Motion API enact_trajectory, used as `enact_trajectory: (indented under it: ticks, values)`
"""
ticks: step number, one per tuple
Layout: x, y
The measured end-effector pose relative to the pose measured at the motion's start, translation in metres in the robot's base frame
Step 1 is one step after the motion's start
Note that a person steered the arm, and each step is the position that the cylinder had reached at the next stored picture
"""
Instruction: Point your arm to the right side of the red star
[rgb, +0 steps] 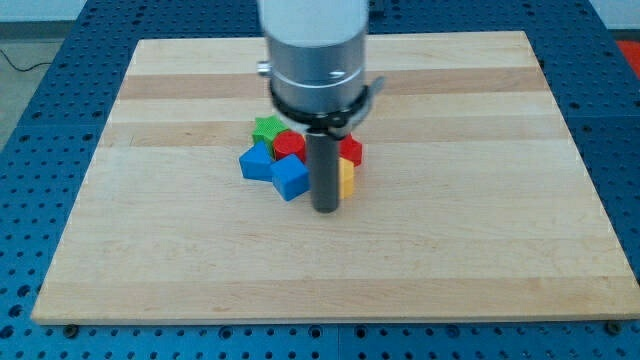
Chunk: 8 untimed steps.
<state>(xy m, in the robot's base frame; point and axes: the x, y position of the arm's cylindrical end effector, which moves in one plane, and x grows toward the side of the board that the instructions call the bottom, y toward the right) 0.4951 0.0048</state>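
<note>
At the view's far left, a blue perforated surface (40, 150) around a pale wooden desk (150, 250). Near the desk's middle, a tight cluster of small blocks. Leftmost in it, a blue block (257, 163) of unclear shape; just above and to its right, a green star (266, 127). Next rightward, a rounded red block (290, 144), touching the green star and sitting just above a blue cube (290, 178), which forms the cluster's lower edge. Right of the cube, the end effector (325, 160): a straight dark rod hanging from a white and grey wrist (315, 50) at the view's top; apart or together cannot be told on a plain rod, and clamped on nothing visible. At its lower end, my tip (325, 209), down at the desk just right of the blue cube and slightly below the whole cluster. Peeking out at the rod's right edge, a yellow block (347, 179), shape not clear, beside the tip. Above the yellow one, a second red block (351, 150), mostly hidden by the rod. Cannot tell for certain whether either red piece is a star: one just left of the rod, the other at its right edge.
</note>
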Motion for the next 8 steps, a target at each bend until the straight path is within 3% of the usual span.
enact_trajectory:
  ticks: [2,3,5,8]
  values:
    - [-0.030,0.081]
    - [-0.039,0.087]
    - [0.009,0.079]
    - [-0.042,0.064]
